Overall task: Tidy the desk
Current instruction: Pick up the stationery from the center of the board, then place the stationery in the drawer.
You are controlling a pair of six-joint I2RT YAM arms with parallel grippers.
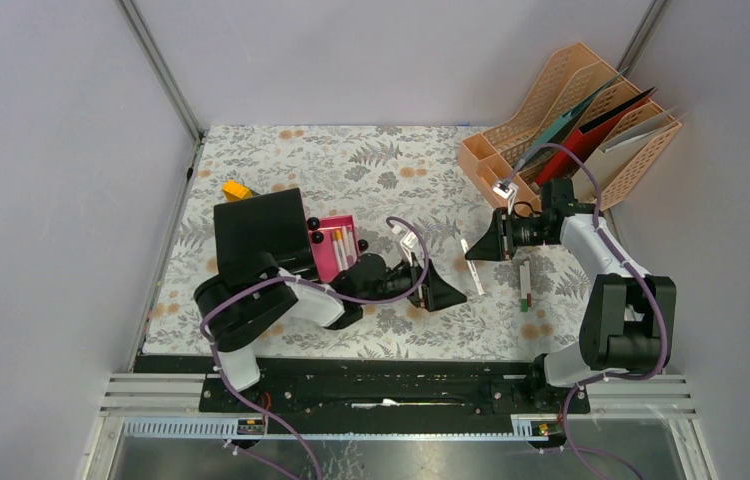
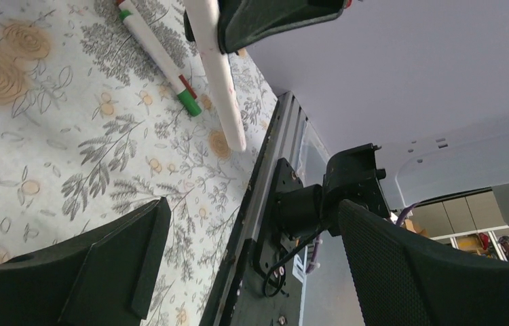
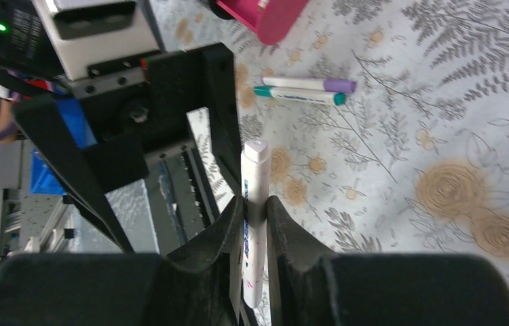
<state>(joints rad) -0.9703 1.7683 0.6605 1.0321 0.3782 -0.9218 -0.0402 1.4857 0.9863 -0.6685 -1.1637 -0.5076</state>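
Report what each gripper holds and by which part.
Right gripper pinches the white marker on its barrel, one end protruding. Left gripper is open, holding nothing.

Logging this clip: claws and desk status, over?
Left claw open, empty. Right claw shut on white marker, over desk. Green-capped marker loose nearby.
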